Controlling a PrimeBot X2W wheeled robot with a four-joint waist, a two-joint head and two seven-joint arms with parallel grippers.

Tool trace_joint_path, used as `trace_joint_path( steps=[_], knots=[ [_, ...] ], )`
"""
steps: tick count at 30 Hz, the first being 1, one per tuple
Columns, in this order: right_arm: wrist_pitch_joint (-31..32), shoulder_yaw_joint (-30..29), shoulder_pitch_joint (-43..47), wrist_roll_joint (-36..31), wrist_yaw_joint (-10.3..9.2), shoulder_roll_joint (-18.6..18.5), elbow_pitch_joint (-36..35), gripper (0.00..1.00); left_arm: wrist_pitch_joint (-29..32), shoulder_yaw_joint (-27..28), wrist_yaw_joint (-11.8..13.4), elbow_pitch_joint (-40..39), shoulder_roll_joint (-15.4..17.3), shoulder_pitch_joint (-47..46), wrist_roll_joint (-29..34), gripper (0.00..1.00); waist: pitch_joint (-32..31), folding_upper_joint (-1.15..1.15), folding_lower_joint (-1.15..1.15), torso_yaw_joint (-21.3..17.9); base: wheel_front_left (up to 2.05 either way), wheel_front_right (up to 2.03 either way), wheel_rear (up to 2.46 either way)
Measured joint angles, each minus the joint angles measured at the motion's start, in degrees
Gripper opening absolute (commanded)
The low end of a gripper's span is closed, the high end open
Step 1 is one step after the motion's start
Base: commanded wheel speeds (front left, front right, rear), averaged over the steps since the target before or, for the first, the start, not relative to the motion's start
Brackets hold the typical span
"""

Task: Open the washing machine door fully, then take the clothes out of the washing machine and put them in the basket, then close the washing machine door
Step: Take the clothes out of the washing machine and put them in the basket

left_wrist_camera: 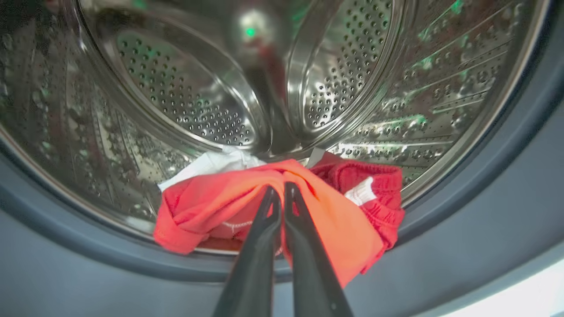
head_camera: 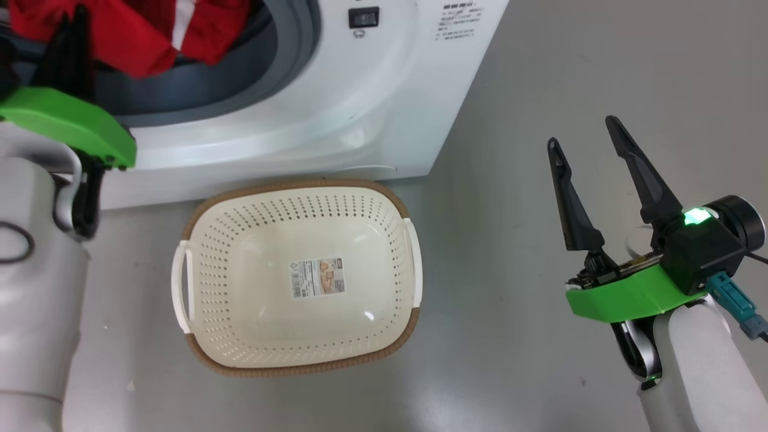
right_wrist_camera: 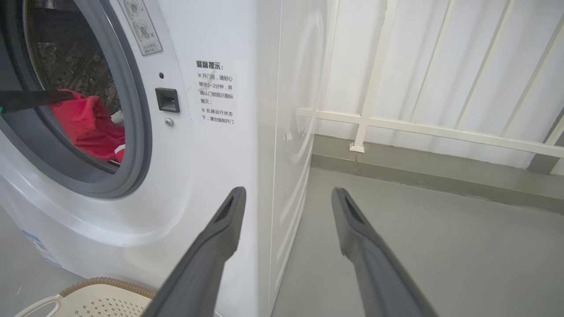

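Note:
The white washing machine (head_camera: 336, 114) stands with its drum (left_wrist_camera: 185, 88) exposed; the washing machine door is out of view. Red clothes (left_wrist_camera: 211, 207) and a white garment (left_wrist_camera: 211, 163) lie at the drum's front lip, over the grey gasket (left_wrist_camera: 484, 211). My left gripper (left_wrist_camera: 280, 188) reaches into the opening, shut on a fold of the red clothes (head_camera: 138, 36). The cream basket (head_camera: 300, 183) sits on the floor before the machine, with just a sticker inside. My right gripper (head_camera: 582, 132) hangs open to the right of the machine, holding nothing, its fingers (right_wrist_camera: 229, 220) pointing past the machine's corner.
Grey floor (head_camera: 540, 72) runs to the right of the machine and around the basket. A white railing (right_wrist_camera: 396, 125) and a wall stand behind the machine's right side. My left forearm (head_camera: 36, 288) fills the left edge of the head view.

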Motion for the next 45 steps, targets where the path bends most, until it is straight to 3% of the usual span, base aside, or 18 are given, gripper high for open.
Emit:
trace_joint_path(
  steps=[12,29,37,45],
  knots=[
    [0.0,0.1,1.7,0.6,0.00,0.0,1.1,1.00,0.0,3.1,2.4,-19.6,-0.3,16.0,2.6,0.00,-5.1,0.00,0.00,0.8,0.00,0.00,0.00],
    [0.0,-0.1,6.2,1.1,0.00,0.0,2.3,1.00,0.2,4.8,5.8,-38.1,-0.9,36.4,2.5,0.00,-13.9,0.00,0.00,1.4,0.00,0.00,0.00],
    [0.0,-0.1,7.5,1.1,0.00,0.0,2.3,1.00,3.8,4.1,7.8,-48.2,-1.0,43.9,1.8,0.00,-15.7,0.00,0.00,2.0,0.00,0.00,0.00],
    [0.0,-0.1,8.0,1.2,0.00,0.0,1.6,1.00,8.3,2.1,8.3,-52.7,-2.5,49.6,-1.2,0.00,-14.3,0.00,0.00,1.9,0.00,0.00,0.00]
  ],
)
